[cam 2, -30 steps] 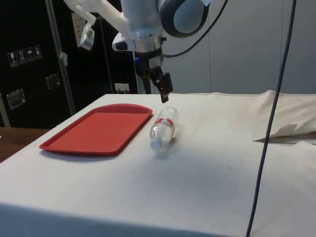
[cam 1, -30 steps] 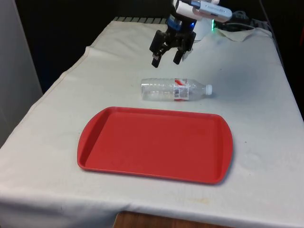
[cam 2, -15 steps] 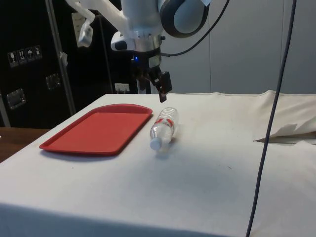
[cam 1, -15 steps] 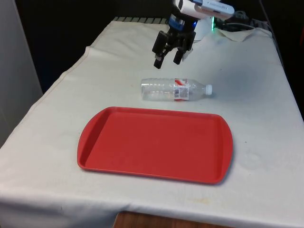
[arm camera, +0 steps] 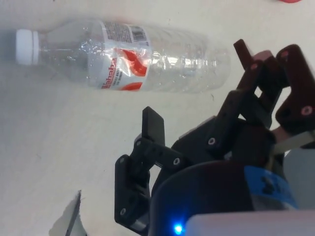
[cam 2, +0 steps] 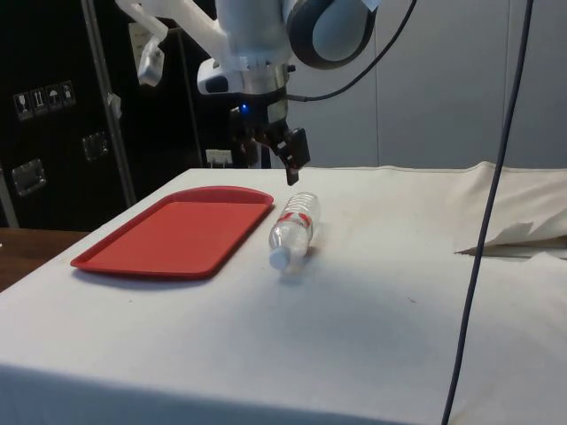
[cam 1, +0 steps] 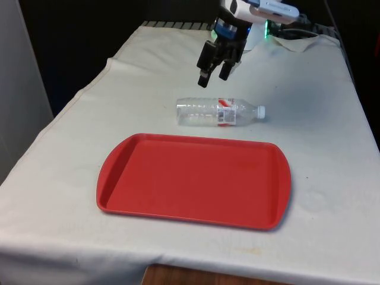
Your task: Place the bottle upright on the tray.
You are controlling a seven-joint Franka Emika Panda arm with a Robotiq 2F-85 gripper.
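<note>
While the gripper (cam 1: pixel 214 75) hung in the air above the white cloth (cam 1: pixel 89 136), its two black fingers (arm camera: pixel 153 129) were spread apart with nothing between them. It sat over the table just past the bottle (cam 1: pixel 217 112), a bit toward the robot's end, not touching anything.

The bottle was a clear plastic one with a red and white label (arm camera: pixel 120 69) and a white cap (cam 1: pixel 260 111), lying flat on its side on the cloth. In the front view the cap pointed to the front view's right. In the side view the bottle (cam 2: pixel 293 232) lay just beside the tray (cam 2: pixel 173 232), apart from it, cap end nearest the camera.

The tray itself was red, flat on the cloth (cam 2: pixel 372 310), with the bottle lying along its far long edge (cam 1: pixel 202 138).
</note>
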